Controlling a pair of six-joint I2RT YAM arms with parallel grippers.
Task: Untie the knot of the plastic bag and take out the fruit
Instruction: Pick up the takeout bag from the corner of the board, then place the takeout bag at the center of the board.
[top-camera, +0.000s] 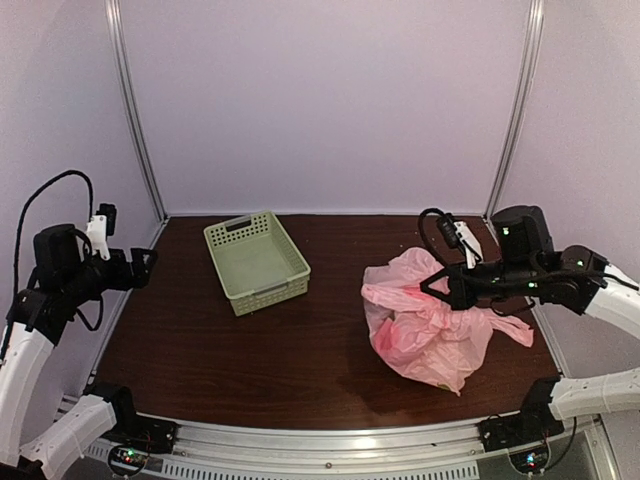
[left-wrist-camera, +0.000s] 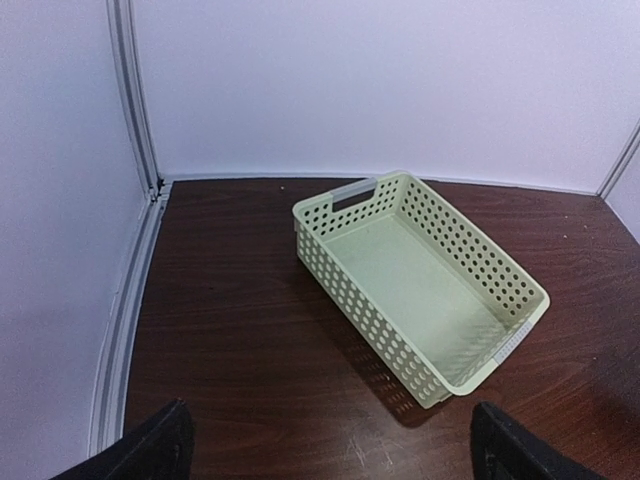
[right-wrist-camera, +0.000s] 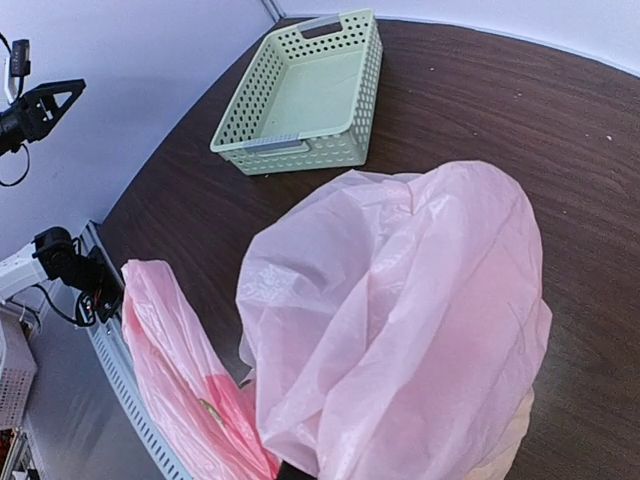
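Observation:
The pink plastic bag (top-camera: 432, 325) hangs crumpled from my right gripper over the right half of the table, and its film bulges close to the lens in the right wrist view (right-wrist-camera: 420, 320). My right gripper (top-camera: 441, 286) is shut on a fold at the bag's top, its fingers plain to see in the top view. The fruit is hidden inside the bag; only a red tint (right-wrist-camera: 210, 395) shows through the film. I cannot make out a knot. My left gripper (top-camera: 146, 262) hangs open over the table's left edge, far from the bag, with both fingertips (left-wrist-camera: 160, 445) spread wide and nothing between them.
A pale green slotted basket (top-camera: 257, 262) stands left of centre, empty, with its rim (left-wrist-camera: 330, 205) in front of the left gripper and its near wall (right-wrist-camera: 300, 150) beyond the bag. White walls close off the back and sides. A metal rail (top-camera: 330, 440) runs along the near edge.

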